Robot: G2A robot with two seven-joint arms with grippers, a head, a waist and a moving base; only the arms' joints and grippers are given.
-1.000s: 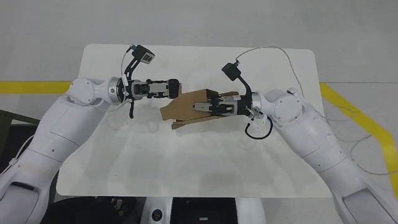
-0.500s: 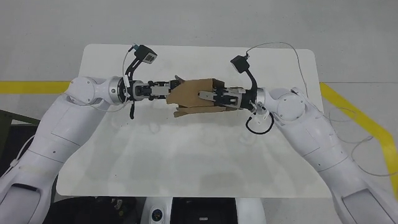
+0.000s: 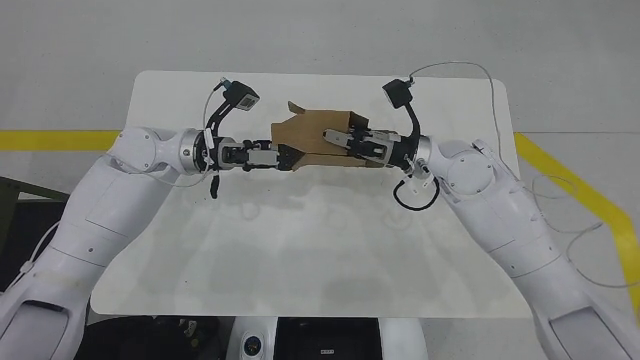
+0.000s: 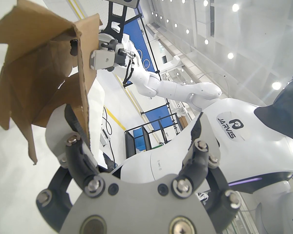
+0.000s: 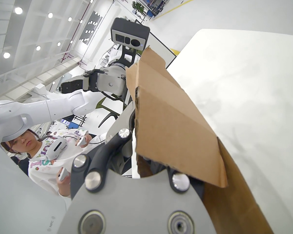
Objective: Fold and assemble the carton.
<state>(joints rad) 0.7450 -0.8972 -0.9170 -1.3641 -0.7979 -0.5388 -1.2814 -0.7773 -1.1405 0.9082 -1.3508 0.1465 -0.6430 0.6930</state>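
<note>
The brown carton [image 3: 318, 132] is half unfolded, with loose flaps, and is held above the white table [image 3: 300, 250] near its far middle. My right gripper [image 3: 337, 140] is shut on one carton wall [image 4: 84, 57], one finger inside and one outside. In the right wrist view that wall [image 5: 171, 127] covers the far finger. My left gripper [image 3: 285, 156] sits at the carton's near left corner. It stands open [image 4: 134, 127], with the wall's lower edge [image 4: 86, 122] resting against one of its fingers [image 4: 73, 132].
The table's near half is bare white surface. A yellow line [image 3: 50, 140] runs on the floor past both sides of the table. A thin cable [image 3: 470, 85] loops over the table's far right corner from the right wrist.
The right gripper has carried the carton toward the table's far edge and turned it flatter. The left gripper has shifted right, from beside the carton to its near left corner.
</note>
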